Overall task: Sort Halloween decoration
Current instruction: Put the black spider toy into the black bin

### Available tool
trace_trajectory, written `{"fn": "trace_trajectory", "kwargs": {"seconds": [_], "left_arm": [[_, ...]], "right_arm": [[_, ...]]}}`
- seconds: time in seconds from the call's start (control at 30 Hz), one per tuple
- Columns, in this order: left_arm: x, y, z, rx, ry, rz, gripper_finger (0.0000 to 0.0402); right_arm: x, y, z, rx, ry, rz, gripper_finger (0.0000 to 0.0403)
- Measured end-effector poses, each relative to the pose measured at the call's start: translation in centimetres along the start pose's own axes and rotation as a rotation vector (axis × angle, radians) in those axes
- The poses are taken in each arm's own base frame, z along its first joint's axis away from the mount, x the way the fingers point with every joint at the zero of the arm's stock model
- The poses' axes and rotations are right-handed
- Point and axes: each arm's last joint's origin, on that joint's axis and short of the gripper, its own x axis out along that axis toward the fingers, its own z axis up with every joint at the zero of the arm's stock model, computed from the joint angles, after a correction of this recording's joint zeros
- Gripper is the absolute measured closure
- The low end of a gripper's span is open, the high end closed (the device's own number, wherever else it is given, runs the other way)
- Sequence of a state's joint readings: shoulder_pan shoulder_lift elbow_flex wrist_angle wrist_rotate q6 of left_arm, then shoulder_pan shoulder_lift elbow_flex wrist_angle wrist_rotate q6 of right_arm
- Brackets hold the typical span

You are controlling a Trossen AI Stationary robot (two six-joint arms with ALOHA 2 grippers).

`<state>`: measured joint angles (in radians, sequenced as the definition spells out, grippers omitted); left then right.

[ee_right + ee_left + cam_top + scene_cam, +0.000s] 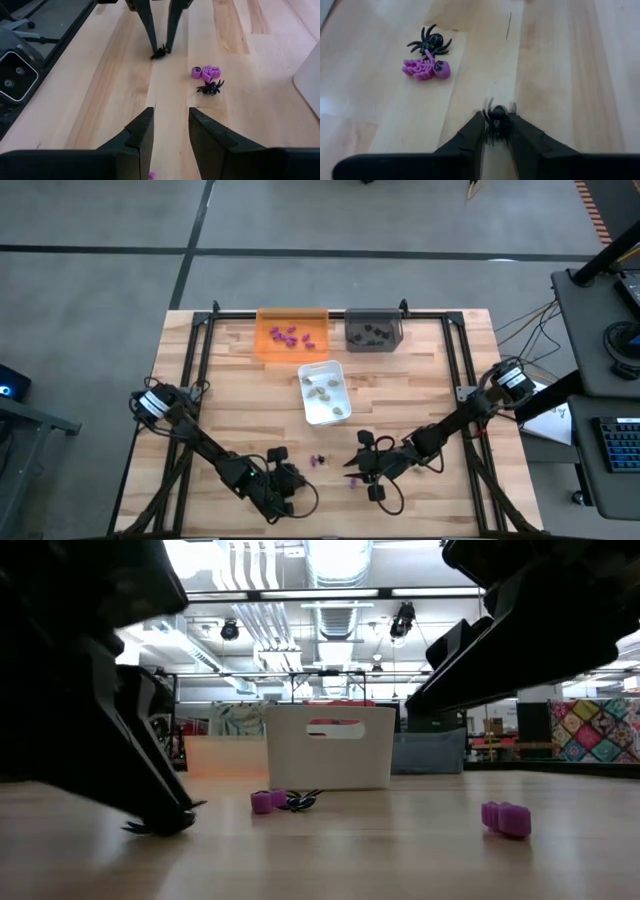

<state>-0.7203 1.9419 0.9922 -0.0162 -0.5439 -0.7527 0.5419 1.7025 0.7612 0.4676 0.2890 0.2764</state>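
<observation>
Wooden table [420, 390], purple pieces [288, 335] in orange tray [265, 345], black pieces [370, 333] in grey tray [398, 332]

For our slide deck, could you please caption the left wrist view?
Left end effector part open around a black spider, with another black spider touching a purple skeleton beyond.

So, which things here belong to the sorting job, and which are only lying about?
Job:
- black spider, between left tool's fingers
- second black spider
- purple skeleton
- purple piece
- orange tray
- grey tray
- white tray
- right tool, open

Lying about:
- keyboard
</observation>
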Motion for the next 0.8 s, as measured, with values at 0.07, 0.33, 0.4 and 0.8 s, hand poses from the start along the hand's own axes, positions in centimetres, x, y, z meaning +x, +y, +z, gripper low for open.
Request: {"fn": "trace_trajectory", "kwargs": {"seconds": [0.07,0.33,0.4,0.8], "left_arm": [[-0.4,0.0,0.3,0.005,-0.006,-0.007,0.0344],[-2.4,0.5,1.7,0.036,-0.014,0.008,0.0369],[-2.6,0.6,1.8,0.035,-0.015,0.008,0.0374],[-2.8,0.2,2.1,0.023,-0.035,-0.025,0.0307]], "right_arm": [[-0.3,0.0,0.2,0.000,0.002,-0.001,0.0291],[-2.4,-0.2,1.9,0.000,0.004,-0.003,0.0291],[-2.8,-0.2,2.2,0.000,-0.001,0.000,0.0291],[-2.7,-0.2,2.0,-0.010,0.011,-0.003,0.0291]]}}
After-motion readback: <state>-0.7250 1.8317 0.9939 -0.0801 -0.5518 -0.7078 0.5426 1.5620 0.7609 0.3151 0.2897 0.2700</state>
